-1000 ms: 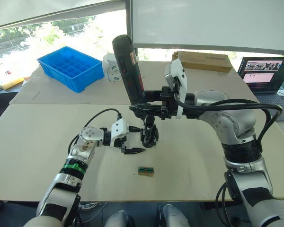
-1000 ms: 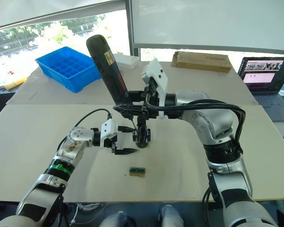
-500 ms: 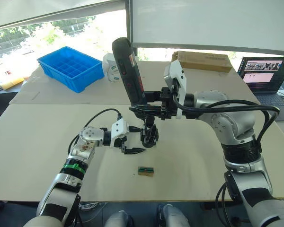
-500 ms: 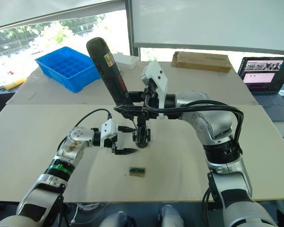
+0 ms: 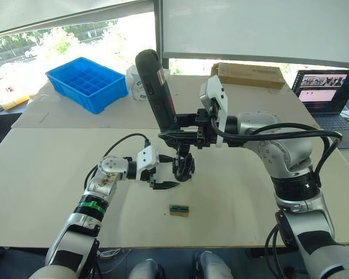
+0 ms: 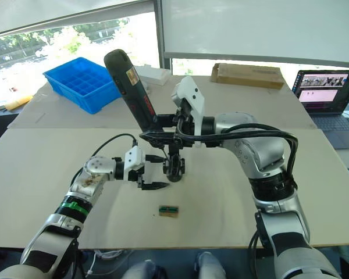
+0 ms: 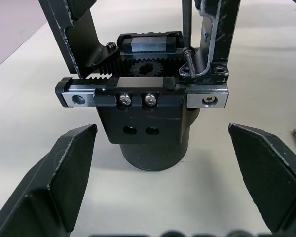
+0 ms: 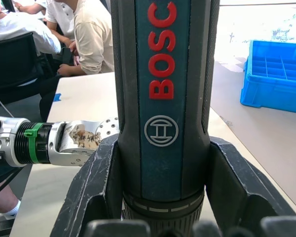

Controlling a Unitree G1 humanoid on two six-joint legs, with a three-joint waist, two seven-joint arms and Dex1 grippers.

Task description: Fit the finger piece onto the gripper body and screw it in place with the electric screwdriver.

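Note:
The gripper body point(image 7: 148, 123) stands upright on the table point(image 5: 52, 174), its toothed rail on top. A black finger piece point(image 7: 218, 39) rises from one end of that rail, with a tilted screw point(image 7: 189, 61) at its foot. My right gripper point(image 5: 183, 133) is shut on the electric screwdriver point(image 5: 157, 87), which leans over the body with its thin bit point(image 7: 186, 19) coming down beside the screw. My left gripper point(image 5: 166, 174) is open, one finger on each side of the body's round base, not touching it.
A small brown-and-green block point(image 5: 178, 210) lies near the table's front edge. At the back stand a blue bin point(image 5: 87, 83), a white object point(image 5: 138, 82), a cardboard box point(image 5: 247, 74) and a laptop point(image 5: 326, 93). Seated people point(image 8: 84, 34) are in the right wrist view.
The screwdriver's top has leaned slightly to the left with my right gripper. The left arm and the gripper body have stayed put.

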